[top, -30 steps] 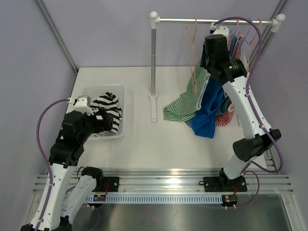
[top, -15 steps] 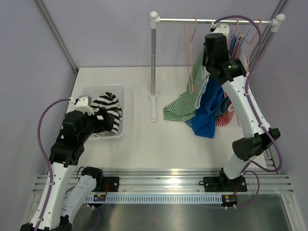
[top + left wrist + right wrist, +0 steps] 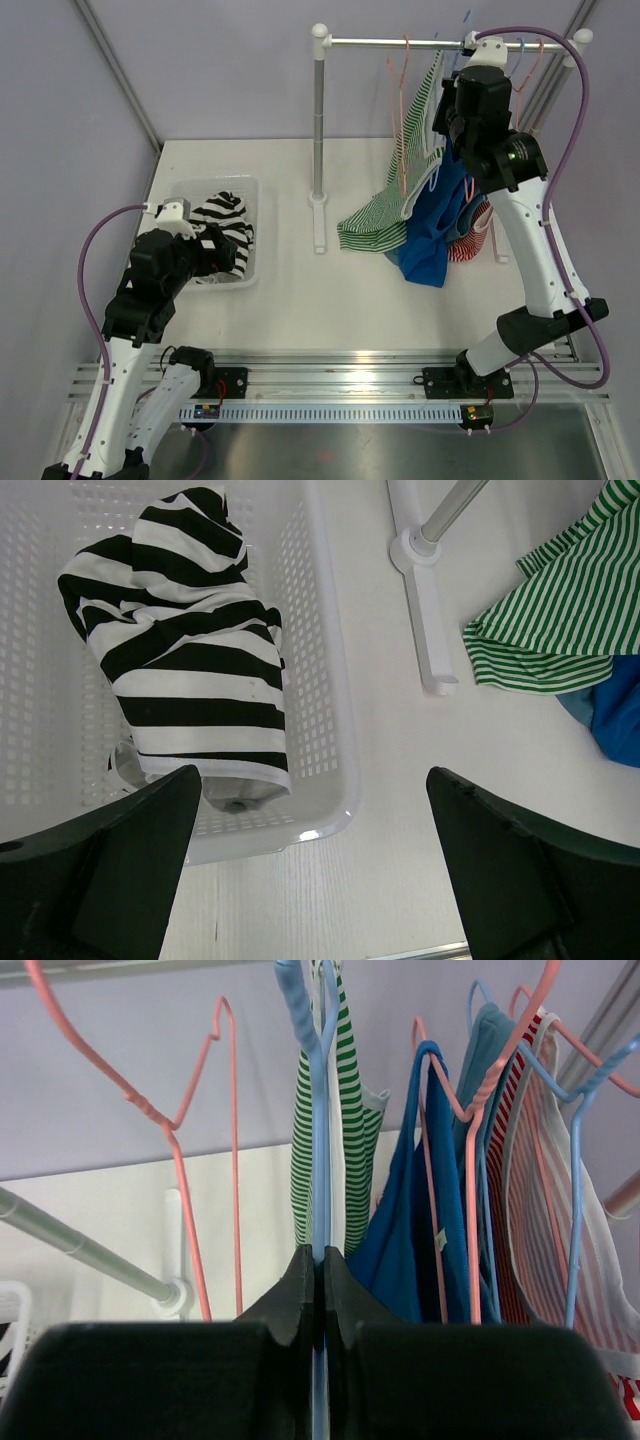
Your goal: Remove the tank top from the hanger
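Far left: left pincer (image 3: 315, 880) spread wide, gripping nothing, poised above near rim of white basket (image 3: 322, 680); basket on left part of desk (image 3: 290, 300); black-and-white striped garment (image 3: 190, 650) bunched inside it.

Centre: rack post (image 3: 318, 120) upright on desk, foot (image 3: 425, 630) just right of basket; rail (image 3: 400, 43) running rightward from top of post.

Right of post: bare pink hanger (image 3: 190, 1130) on rail; next to it green-striped tank top (image 3: 385, 215), straps up on blue hanger (image 3: 318, 1110), body trailing down and leftward, hem lying on desk close to post foot.

Right pincer (image 3: 321, 1255) raised to rail height, pinched tight on blue hanger just below straps; hanger hook seen above rail line in top view; cannot tell whether resting on rail.

Further right: blue garment (image 3: 430, 230) hanging just beside tank top, lower edge on desk and partly under green hem; red-striped garment (image 3: 470, 245) behind it; more pink and blue hangers crowded at right end of rail.
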Robot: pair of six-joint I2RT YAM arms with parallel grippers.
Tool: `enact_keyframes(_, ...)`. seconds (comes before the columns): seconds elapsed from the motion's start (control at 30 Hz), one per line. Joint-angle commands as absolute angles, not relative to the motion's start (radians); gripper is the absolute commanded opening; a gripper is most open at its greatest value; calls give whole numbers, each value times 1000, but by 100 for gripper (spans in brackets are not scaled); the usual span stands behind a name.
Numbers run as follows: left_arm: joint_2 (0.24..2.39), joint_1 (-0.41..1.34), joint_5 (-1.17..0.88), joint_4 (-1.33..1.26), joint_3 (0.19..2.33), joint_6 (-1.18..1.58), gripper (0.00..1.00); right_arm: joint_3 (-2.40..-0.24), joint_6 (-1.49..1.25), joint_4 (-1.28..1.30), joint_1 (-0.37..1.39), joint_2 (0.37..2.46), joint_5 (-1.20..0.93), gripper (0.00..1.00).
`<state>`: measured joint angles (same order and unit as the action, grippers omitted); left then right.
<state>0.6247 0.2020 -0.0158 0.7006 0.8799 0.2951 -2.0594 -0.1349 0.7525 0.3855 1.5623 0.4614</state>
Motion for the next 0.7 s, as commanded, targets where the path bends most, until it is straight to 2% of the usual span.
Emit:
enact_keyframes(0.0,630,206,-40,653,881,282,99,-2102,-155,725,390,1505,378,0)
enact_keyframes(0.2,626,206,-43,650,885,282,99,-1973,-187,773,390,1361,259,0)
enact_keyframes(0.4,606,207,-140,618,893,267,99,-1852,-193,851,390,1182,167,0)
enact_keyframes(0.53,638,227,-152,638,946,297,99,-1773,-209,894,390,1059,5,0)
enact_keyframes(0.63,670,349,-146,594,999,356,99,-1691,-250,916,390,954,-95,0)
enact_keyframes(0.67,690,397,-85,580,1023,382,99,-1671,-252,931,390,928,-110,0)
